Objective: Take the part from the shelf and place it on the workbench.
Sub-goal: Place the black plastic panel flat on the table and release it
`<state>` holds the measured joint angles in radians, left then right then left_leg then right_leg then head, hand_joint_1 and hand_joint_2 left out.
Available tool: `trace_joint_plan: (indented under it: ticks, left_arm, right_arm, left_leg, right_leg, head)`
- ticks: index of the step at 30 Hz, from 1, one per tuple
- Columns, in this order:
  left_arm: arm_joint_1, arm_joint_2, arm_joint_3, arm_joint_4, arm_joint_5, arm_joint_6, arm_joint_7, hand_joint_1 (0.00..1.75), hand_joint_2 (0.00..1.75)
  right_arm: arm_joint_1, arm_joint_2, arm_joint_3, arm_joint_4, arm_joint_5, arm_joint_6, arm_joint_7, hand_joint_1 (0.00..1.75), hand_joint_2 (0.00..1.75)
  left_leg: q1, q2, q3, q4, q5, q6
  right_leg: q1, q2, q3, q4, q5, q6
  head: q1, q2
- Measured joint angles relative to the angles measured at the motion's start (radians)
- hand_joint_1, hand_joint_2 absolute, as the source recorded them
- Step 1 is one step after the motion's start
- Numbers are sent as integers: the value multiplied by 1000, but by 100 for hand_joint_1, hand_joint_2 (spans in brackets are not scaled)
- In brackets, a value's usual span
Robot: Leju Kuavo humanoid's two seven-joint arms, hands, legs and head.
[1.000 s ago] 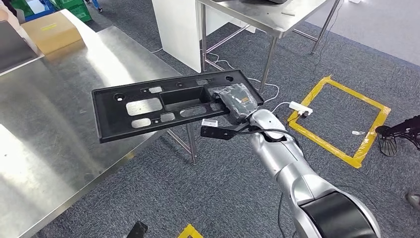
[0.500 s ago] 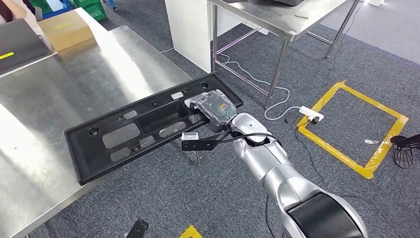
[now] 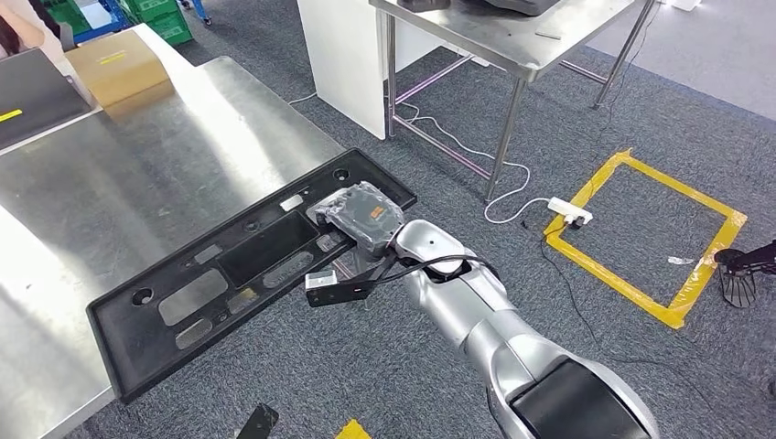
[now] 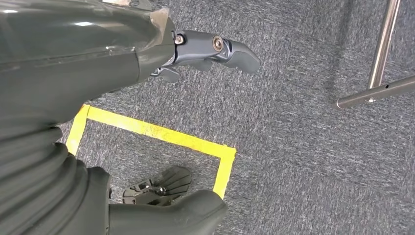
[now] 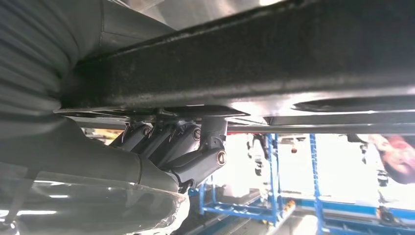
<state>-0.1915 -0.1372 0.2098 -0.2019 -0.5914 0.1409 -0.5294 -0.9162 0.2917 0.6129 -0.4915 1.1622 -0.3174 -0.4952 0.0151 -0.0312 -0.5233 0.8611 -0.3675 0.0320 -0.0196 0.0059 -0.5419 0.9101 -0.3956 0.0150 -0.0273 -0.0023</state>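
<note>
Your right hand (image 3: 364, 215) grips the black part (image 3: 247, 265) at its near end: thumb underneath, fingers on top, pressing down on the upper face. The part sits tilted, its far end over the workbench (image 3: 137, 174) near its right edge; whether it touches there, can't tell. Your left hand (image 4: 98, 54) hangs over grey carpet (image 4: 303, 147) by yellow tape (image 4: 161, 134), fingers apart, holding nothing.
</note>
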Motion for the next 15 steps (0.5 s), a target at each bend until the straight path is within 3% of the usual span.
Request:
trace_joint_plan:
  ticks: [2, 4, 6, 7, 8, 10, 12, 14, 15]
  left_arm:
    - [-2, -2, 0, -1, 0, 0, 2, 0, 175]
    - [-2, -2, 2, -1, -2, 0, 6, 0, 175]
    - [0, -2, 5, 0, -4, 0, 9, 0, 175]
    - [1, -3, 7, 0, -4, -1, 10, 0, 175]
    - [2, -3, 8, 0, -5, -1, 11, 0, 175]
    - [2, -3, 9, 0, -6, -1, 14, 0, 175]
    - [2, -3, 11, 0, -9, 0, 20, 0, 175]
    - [3, -3, 14, 0, -13, 0, 25, 0, 175]
    - [5, -2, 14, 0, -14, 0, 26, 0, 175]
  right_arm:
    - [-2, 3, 5, -3, -8, 0, 0, 166, 175]
    - [-2, 3, 10, -3, -15, -1, 3, 166, 175]
    - [4, -1, 16, -3, -21, -1, 9, 166, 175]
    - [6, -2, 18, -3, -21, -1, 12, 166, 175]
    - [7, -3, 21, -3, -22, -1, 14, 166, 175]
    - [5, -4, 25, -3, -23, -1, 15, 166, 175]
    - [1, -3, 29, -3, -28, -1, 16, 166, 175]
    - [1, -3, 33, -3, -33, -2, 17, 166, 175]
    - [1, -2, 34, -3, -35, -3, 18, 166, 175]
  left_leg:
    - [7, 0, 14, -19, 10, 2]
    - [7, -6, 13, -18, 11, 3]
    - [8, -19, 10, -13, 9, 1]
    - [10, -28, 7, -7, 7, -3]
    - [14, -38, 3, 3, 2, -8]
    - [19, -59, -12, 33, -13, -24]
    - [21, -75, -32, 63, -26, -40]
    - [23, -87, -47, 73, -28, -48]
    - [26, -82, -52, 77, -29, -51]
  right_leg:
    - [3, -3, -25, 54, -28, -1]
    - [0, -3, -84, 178, -77, -2]
    - [-4, -3, -145, 294, -112, 5]
    - [-7, -3, -150, 299, -107, 14]
    - [-11, -2, -131, 258, -85, 26]
    - [-18, 21, -58, 116, -33, 45]
    - [-18, 41, -22, 46, -13, 37]
    - [-14, 32, -29, 55, -16, 16]
    - [-13, 25, -31, 58, -17, 8]
  head:
    - [4, 0]
    - [6, 0]
    - [6, 0]
    - [6, 0]
    - [6, 0]
    - [6, 0]
    - [6, 0]
    - [5, 0]
    - [4, 0]
